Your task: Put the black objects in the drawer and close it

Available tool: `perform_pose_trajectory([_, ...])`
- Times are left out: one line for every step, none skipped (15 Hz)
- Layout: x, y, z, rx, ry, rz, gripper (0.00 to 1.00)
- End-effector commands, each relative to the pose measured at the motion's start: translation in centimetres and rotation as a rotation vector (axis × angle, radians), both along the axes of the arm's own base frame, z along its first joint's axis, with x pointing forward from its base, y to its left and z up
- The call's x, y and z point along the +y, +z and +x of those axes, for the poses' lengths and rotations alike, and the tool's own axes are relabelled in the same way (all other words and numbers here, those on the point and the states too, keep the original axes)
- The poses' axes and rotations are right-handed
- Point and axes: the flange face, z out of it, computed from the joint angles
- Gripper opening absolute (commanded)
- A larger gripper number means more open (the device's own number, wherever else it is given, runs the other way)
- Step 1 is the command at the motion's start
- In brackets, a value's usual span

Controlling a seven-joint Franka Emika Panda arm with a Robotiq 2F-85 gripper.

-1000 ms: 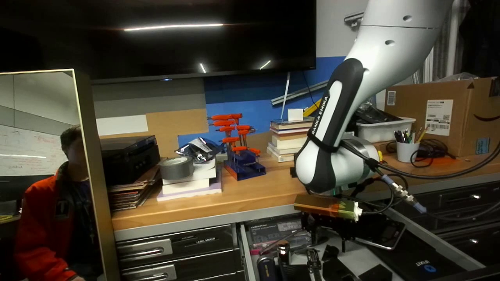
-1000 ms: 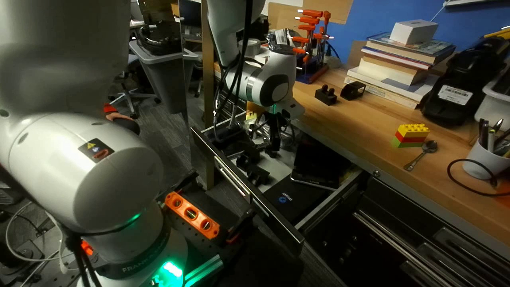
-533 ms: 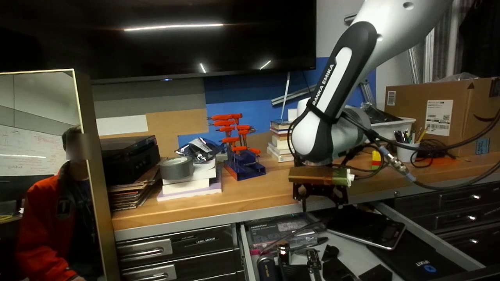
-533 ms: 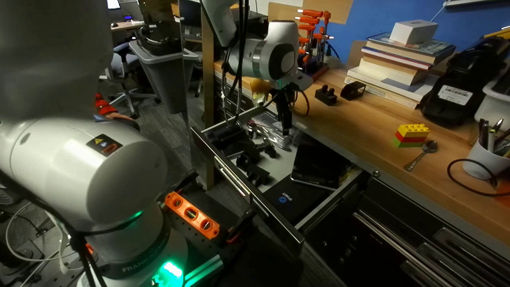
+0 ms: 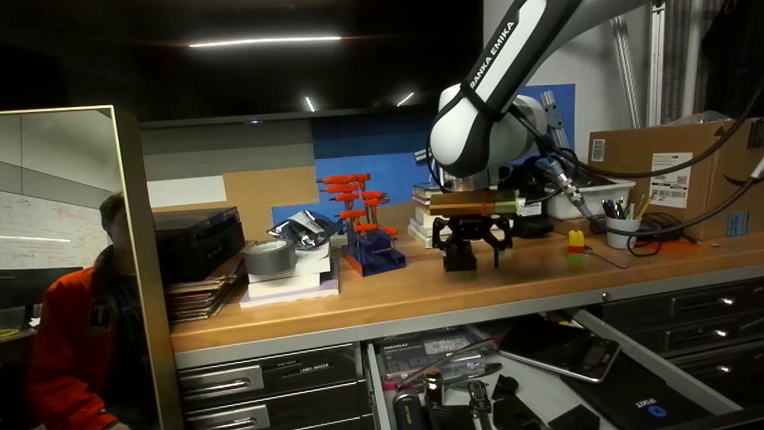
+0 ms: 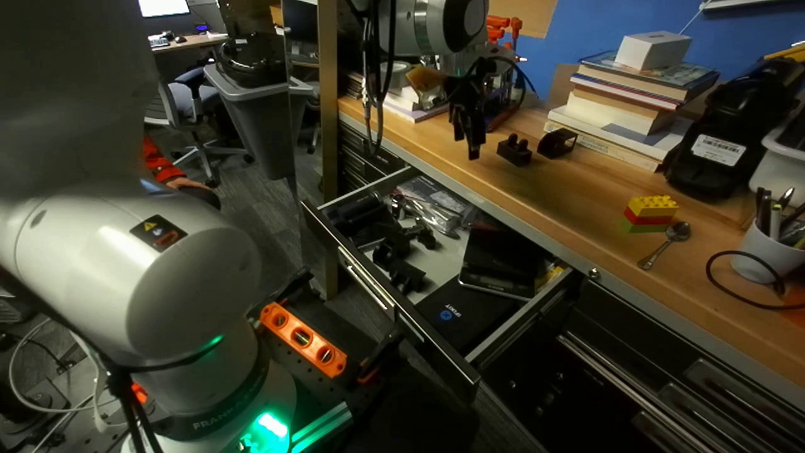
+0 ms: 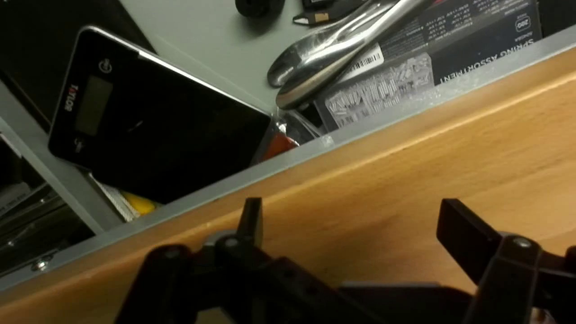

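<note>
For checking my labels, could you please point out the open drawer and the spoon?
Open drawer [image 6: 445,260]: in an exterior view, on its pale floor.
Spoon [image 6: 678,231]: in an exterior view, on its bowl.

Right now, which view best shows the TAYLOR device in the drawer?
The wrist view: the TAYLOR device is large and nearly face-on, its label readable and its display in sight. Both exterior views show it smaller and slanted, the label hard to read.

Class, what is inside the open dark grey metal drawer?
Visible inside the drawer: a flat black TAYLOR scale, curved silver metal tool, black rectangular IFIXIT case and more. The brown wooden benchtop hides its rear; anything beneath the scale is covered.
</note>
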Motion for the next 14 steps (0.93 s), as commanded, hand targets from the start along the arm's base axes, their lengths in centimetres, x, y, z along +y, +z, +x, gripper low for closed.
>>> perform_pose_trajectory([-1.3, 1.6, 2.6, -0.036, 0.087, -0.050, 1.00])
perform_pose_trajectory([-1.8, 1.5, 3.3, -0.045, 0.111, -0.061, 1.00])
perform_pose_trajectory([-2.4, 1.5, 3.9, -0.051, 0.133, -0.071, 1.00])
perform_pose_trajectory([-3.1, 1.4, 4.6, -0.055, 0.152, -0.075, 1.00])
perform_pose_trajectory([-3.7, 1.2, 5.3, -0.058, 0.169, -0.076, 1.00])
perform_pose_trajectory([-4.3, 0.9, 6.0, -0.062, 0.185, -0.077, 1.00])
perform_pose_trajectory([-5.0, 0.6, 6.7, -0.066, 0.200, -0.076, 1.00])
perform_pose_trajectory([-5.5, 0.2, 7.5, -0.068, 0.212, -0.077, 1.00])
perform_pose_trajectory([-6.0, -0.2, 8.2, -0.070, 0.222, -0.078, 1.00])
perform_pose_trajectory([-6.6, -0.5, 8.9, -0.073, 0.230, -0.078, 1.00])
perform_pose_trajectory([-7.0, -0.8, 9.6, -0.074, 0.237, -0.077, 1.00])
perform_pose_trajectory([-7.4, -1.0, 10.2, -0.075, 0.240, -0.071, 1.00])
perform_pose_trajectory([-7.7, -1.3, 10.8, -0.076, 0.244, -0.063, 1.00])
perform_pose_trajectory([-8.0, -1.5, 11.3, -0.076, 0.245, -0.054, 1.00])
